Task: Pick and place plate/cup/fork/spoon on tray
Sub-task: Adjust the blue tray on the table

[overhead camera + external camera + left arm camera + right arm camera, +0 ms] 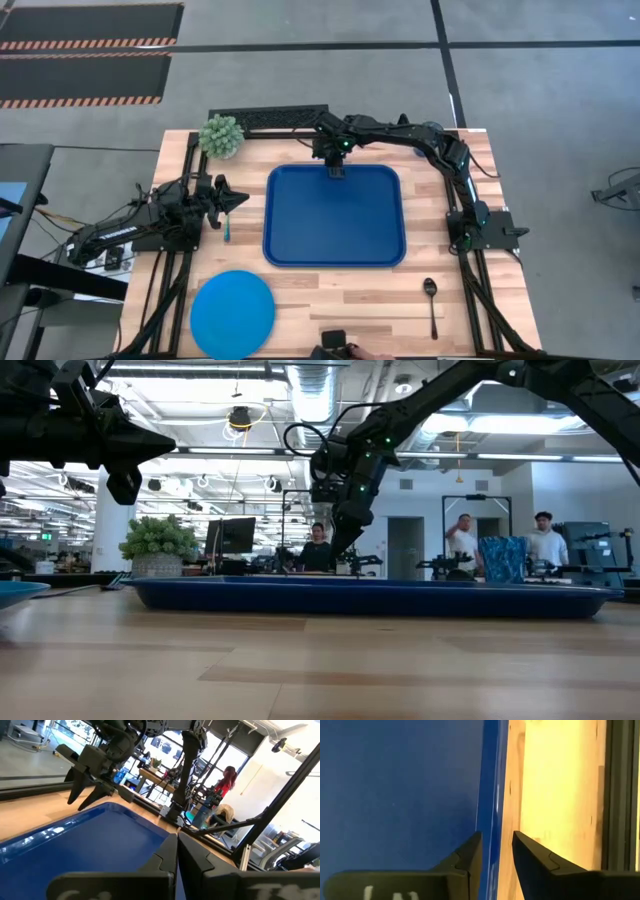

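Observation:
The dark-blue tray (335,215) lies in the middle of the table. The light-blue plate (232,313) lies at the near left. The dark spoon (432,300) lies at the near right. The teal fork (228,229) lies just left of the tray. The cup stands at the far right. My right gripper (337,172) is open over the tray's far rim (492,815), a little above it in the low view (345,550), one finger on each side of the rim line. My left gripper (240,200) is shut and empty, raised above the table just beyond the fork.
A green potted plant (221,135) stands at the far left corner. A small dark device (335,342) sits at the table's near edge. Bare wood lies between the plate and the spoon. People stand in the room beyond the table (465,545).

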